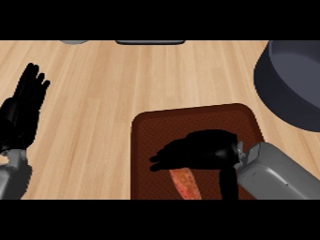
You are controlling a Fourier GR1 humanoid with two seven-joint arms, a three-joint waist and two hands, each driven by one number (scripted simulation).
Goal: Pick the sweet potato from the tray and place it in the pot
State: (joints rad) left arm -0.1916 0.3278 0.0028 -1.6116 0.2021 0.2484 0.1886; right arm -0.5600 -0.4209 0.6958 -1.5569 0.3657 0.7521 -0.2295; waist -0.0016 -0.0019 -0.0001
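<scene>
The sweet potato (185,183) lay in the tray (211,119), towards the tray's near edge and about midway between its left and right sides. Its long reddish body ran out from under the right hand (197,150). That hand hung over the tuber's far end and hid it; whether it was closed on the potato or only covering it could not be told. The left hand (20,112) rested open, fingers up, by the left edge of the counter (121,79). The pot (294,89) stood at the counter's right edge, beyond the tray's far right corner and apart from it.

The tuber looked stiff and fairly dense, with a dull skin unlikely to slip. Long and tapered, it would probably tip if taken by one end — a hold across the thicker middle seemed the safer choice, and it looked sturdy enough to need no special care
</scene>
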